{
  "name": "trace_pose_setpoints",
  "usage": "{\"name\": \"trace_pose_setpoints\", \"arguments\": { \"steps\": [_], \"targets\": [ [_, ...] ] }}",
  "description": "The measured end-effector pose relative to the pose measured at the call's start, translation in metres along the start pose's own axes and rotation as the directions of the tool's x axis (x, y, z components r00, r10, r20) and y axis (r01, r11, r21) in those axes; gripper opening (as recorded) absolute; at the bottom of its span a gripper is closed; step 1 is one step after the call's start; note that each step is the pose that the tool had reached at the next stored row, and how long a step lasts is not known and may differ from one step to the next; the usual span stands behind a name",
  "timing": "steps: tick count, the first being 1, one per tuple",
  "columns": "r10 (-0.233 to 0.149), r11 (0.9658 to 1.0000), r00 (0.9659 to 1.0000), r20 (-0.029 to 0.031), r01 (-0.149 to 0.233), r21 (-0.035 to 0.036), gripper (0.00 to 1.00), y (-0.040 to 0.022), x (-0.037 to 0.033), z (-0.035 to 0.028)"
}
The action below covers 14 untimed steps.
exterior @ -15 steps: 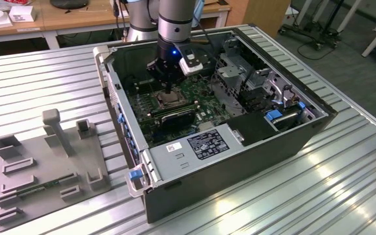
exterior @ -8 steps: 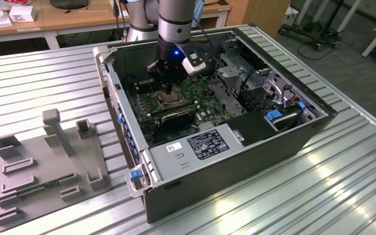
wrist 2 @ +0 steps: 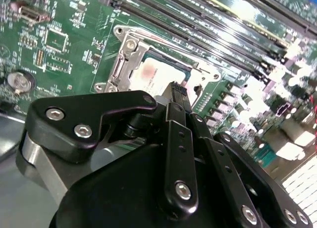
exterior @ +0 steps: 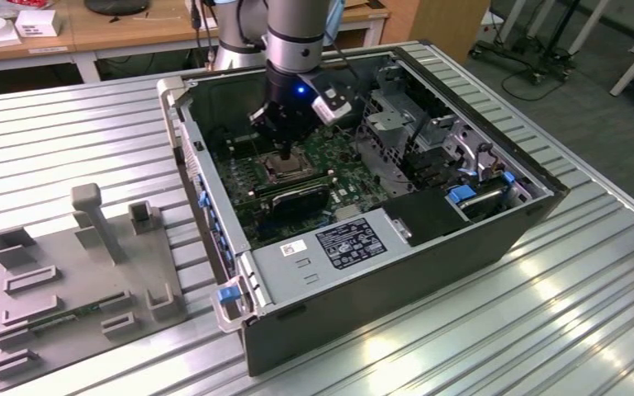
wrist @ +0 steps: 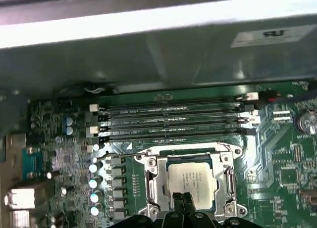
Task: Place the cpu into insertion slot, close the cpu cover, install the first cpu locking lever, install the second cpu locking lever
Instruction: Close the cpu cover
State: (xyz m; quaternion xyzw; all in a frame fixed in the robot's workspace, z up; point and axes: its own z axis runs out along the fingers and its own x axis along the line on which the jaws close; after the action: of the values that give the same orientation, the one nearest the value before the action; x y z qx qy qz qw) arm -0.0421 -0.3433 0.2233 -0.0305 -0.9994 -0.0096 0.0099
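- Gripper [exterior: 284, 153] is down inside the open case [exterior: 405, 272], directly over the slot [exterior: 285, 172].
- In the first wrist view the fingers [wrist: 178, 203] are pressed together with nothing between them.
- Tips sit at the cpu's edge; contact cannot be told.
- Cpu [wrist: 192, 178] lies flat in the slot, grey face up.
- Cover [wrist: 152, 181] is down, framing the cpu.
- Memory slots [wrist: 173, 121] run just beside the socket.
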Motion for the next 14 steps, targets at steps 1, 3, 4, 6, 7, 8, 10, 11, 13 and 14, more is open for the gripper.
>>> {"name": "trace_pose_setpoints", "arguments": {
  "steps": [1, 3, 4, 6, 7, 8, 10, 11, 13, 14],
  "targets": [
    [-0.014, 0.9999, 0.9999, 0.0014, 0.014, 0.0000, 0.10, 0.0000, 0.0000, 0.0001],
    [-0.037, 0.9993, 0.9993, 0.0049, 0.037, -0.0011, 0.10, 0.0001, 0.0000, 0.0003],
    [-0.047, 0.9989, 0.9989, 0.0068, 0.047, -0.0016, 0.10, 0.0001, 0.0000, 0.0003],
    [-0.066, 0.9978, 0.9978, 0.0115, 0.066, -0.0025, 0.10, 0.0000, 0.0000, 0.0004],
    [-0.073, 0.9973, 0.9972, 0.0138, 0.073, -0.0030, 0.10, 0.0000, 0.0000, 0.0005],
    [-0.079, 0.9969, 0.9968, 0.0158, 0.079, -0.0033, 0.10, 0.0000, 0.0002, 0.0005],
    [-0.082, 0.9966, 0.9965, 0.0171, 0.082, -0.0032, 0.10, 0.0000, 0.0006, 0.0005],
    [-0.082, 0.9966, 0.9965, 0.0172, 0.082, -0.0032, 0.10, 0.0000, 0.0006, 0.0005],
    [-0.082, 0.9966, 0.9965, 0.0172, 0.082, -0.0032, 0.10, 0.0000, 0.0006, 0.0004],
    [-0.082, 0.9966, 0.9965, 0.0185, 0.082, -0.0031, 0.10, -0.0001, 0.0009, 0.0004]
  ]
}}
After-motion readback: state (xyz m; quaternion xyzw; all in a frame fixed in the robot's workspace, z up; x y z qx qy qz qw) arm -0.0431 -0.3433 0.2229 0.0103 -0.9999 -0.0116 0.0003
